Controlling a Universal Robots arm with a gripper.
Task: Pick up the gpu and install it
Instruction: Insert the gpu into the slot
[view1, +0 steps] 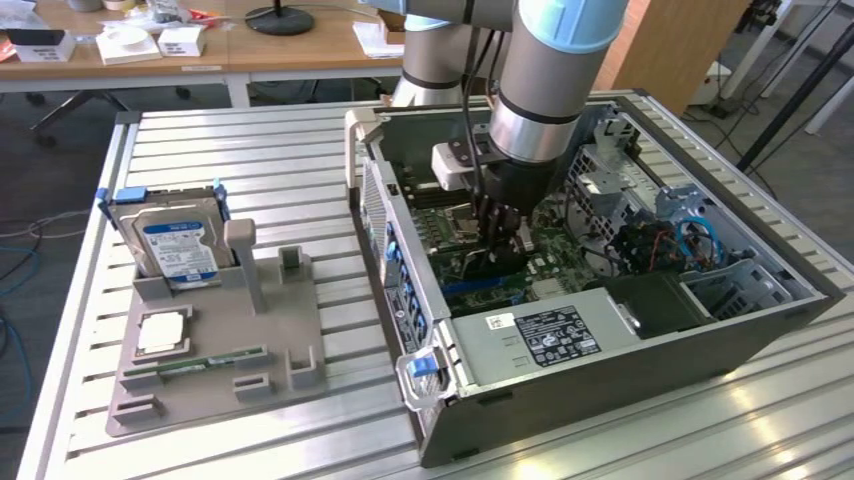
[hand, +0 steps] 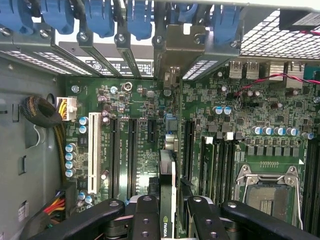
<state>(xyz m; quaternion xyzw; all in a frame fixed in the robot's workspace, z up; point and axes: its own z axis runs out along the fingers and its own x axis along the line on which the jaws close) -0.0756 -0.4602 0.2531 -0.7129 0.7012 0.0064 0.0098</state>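
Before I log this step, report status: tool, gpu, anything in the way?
Tool shut on gpu. Card held edge-on above motherboard expansion slots inside the computer case. Slots ahead look clear.

Count: one gpu (hand: 167, 192), one hard drive (view1: 180, 250), one memory stick (view1: 200, 363), one processor chip (view1: 160, 333), one grey fixture (view1: 267, 330), one open computer case (view1: 667, 380).

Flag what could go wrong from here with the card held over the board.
1. The graphics card, held edge-on in the gripper, is over close parallel slots. A slight offset could put it in the wrong one or scrape the board.
2. Its bracket end may snag the rear slot covers by the blue latches.
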